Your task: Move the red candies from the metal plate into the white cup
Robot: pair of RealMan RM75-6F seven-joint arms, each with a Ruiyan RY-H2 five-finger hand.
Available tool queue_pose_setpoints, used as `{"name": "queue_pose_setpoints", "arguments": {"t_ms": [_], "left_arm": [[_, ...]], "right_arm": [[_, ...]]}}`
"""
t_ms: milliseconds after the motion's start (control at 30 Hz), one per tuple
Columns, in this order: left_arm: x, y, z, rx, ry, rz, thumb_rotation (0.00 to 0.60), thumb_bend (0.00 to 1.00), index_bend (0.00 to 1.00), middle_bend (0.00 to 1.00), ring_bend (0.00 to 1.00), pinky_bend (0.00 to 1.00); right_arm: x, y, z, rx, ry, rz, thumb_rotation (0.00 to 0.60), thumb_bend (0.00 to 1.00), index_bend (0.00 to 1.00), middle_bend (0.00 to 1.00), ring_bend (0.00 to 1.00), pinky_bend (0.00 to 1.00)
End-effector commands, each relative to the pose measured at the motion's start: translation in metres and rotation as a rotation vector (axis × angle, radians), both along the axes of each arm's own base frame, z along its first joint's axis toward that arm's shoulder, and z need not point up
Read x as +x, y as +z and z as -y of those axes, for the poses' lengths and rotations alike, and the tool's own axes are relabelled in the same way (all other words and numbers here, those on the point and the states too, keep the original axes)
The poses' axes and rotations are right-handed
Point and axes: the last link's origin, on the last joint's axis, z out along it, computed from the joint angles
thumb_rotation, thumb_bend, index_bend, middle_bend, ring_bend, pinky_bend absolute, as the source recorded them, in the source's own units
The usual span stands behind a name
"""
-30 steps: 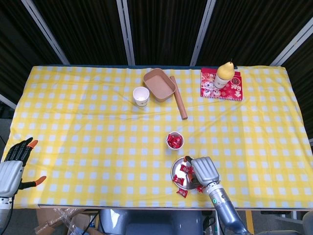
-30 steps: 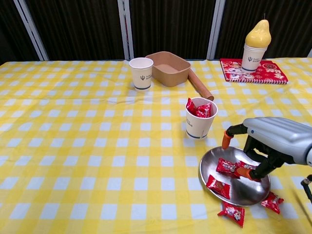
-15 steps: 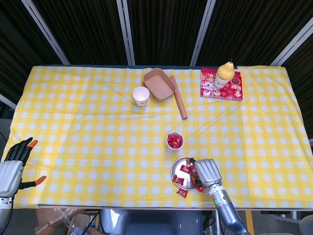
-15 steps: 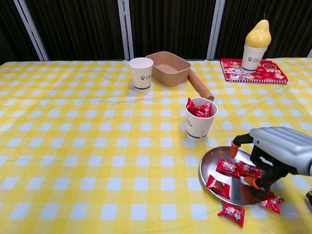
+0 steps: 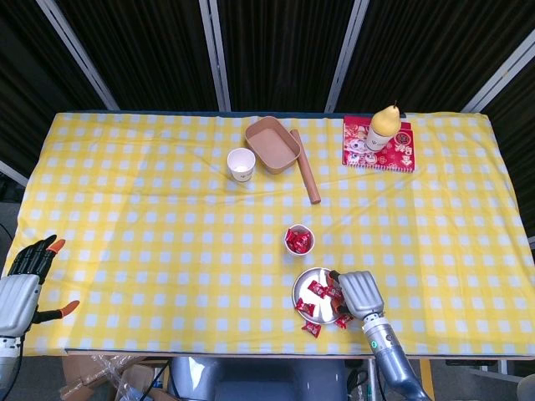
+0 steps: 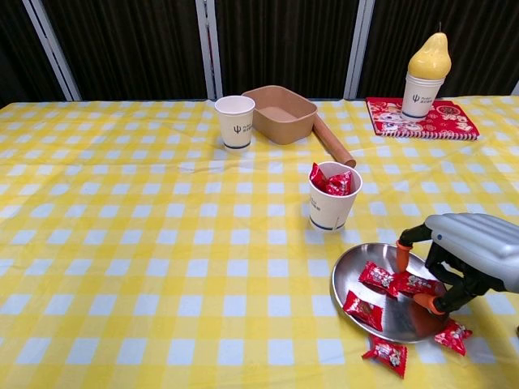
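The metal plate near the front edge holds three red candies. Two more red candies lie on the cloth just off its front rim. My right hand hovers over the plate's right side, fingers curled and apart, with orange fingertips on either side of one candy, not gripping it. The white cup behind the plate has red candies showing at its rim. In the head view the plate, cup and right hand show again. My left hand hangs open off the table's left edge.
A second, empty white cup, a brown tray and a wooden roller stand at the back centre. A red book with a yellow pear-topped cup lies at the back right. Yellow checked cloth covers the table.
My right hand has slid to the right across the plate, away from the cup. The candies and my left hand have not moved.
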Motion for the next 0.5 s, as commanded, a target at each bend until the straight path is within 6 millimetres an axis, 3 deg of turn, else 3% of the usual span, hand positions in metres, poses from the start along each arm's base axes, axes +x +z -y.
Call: {"name": "queue_pose_setpoints", "arguments": {"t_ms": [33,200,400,500], "left_arm": [[-0.0001,-0.0002,0.0000,-0.001,0.001,0.000,0.600,0.00,0.00,0.00,0.00,0.00],[0.0001,-0.0002,0.0001,-0.002,0.000,0.001,0.600,0.00,0.00,0.00,0.00,0.00],[0.0001,-0.0004,0.0002,-0.003,0.002,0.001,0.600,0.00,0.00,0.00,0.00,0.00],[0.0004,-0.0004,0.0002,-0.003,0.000,0.002,0.600,0.00,0.00,0.00,0.00,0.00]], "right_arm": [[-0.0027,0.0001,0.0003,0.000,-0.007,-0.002,0.600,0.35,0.48,0.89,0.99,0.98],[-0.0074,-0.0006,0.0014,0.000,-0.021,-0.004,0.600,0.35,0.50,0.89,0.99,0.98],[-0.0100,-0.0003,0.0011,0.002,-0.032,0.009,0.600,0.50,0.54,0.89,0.99,0.98],[-0.0084,0.0008,0.0008,0.002,-0.034,0.025,0.600,0.52,0.55,0.89,0.99,0.98]]}}
